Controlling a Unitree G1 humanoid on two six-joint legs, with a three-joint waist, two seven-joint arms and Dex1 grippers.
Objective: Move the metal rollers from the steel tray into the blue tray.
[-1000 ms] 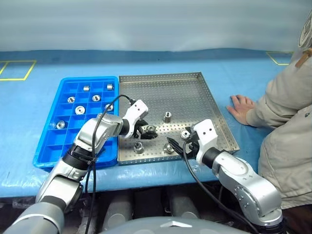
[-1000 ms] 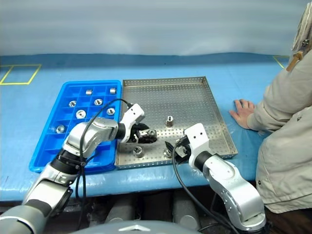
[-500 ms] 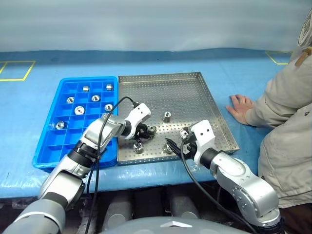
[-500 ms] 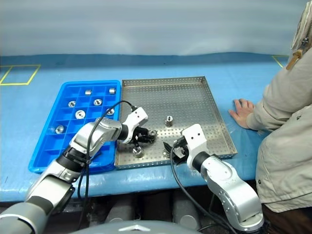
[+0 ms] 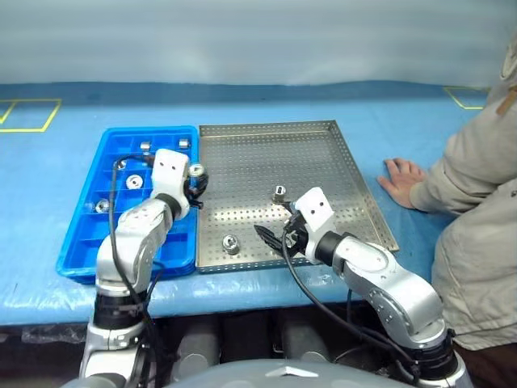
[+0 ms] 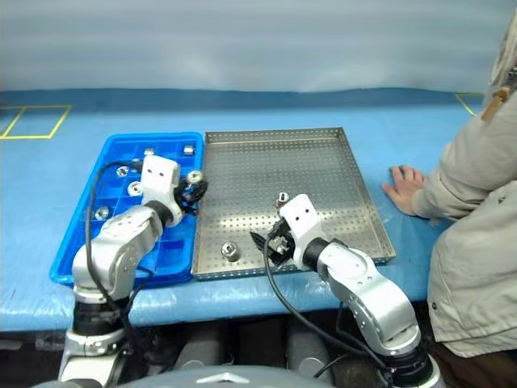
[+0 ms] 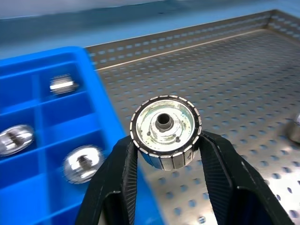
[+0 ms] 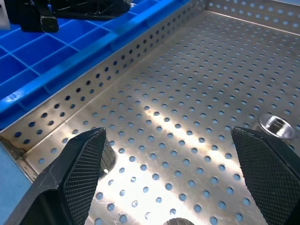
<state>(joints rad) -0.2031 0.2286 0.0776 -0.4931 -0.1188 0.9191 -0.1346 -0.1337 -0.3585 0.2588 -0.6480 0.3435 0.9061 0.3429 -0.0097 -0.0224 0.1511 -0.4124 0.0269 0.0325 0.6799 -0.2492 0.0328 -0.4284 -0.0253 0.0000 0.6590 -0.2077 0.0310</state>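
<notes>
several metal rollers (image 5: 133,182) already sit in compartments of the blue tray (image 5: 77,259). the left end effector (image 7: 164,161) is clamped on another roller (image 7: 165,131), held over the seam between that tray and the steel tray (image 5: 323,166). a second ago it was still down in the steel tray, closing on this roller; it has since lifted leftward. the right end effector (image 8: 168,176) hangs spread wide over the steel tray, where at least two rollers (image 5: 230,243) remain.
</notes>
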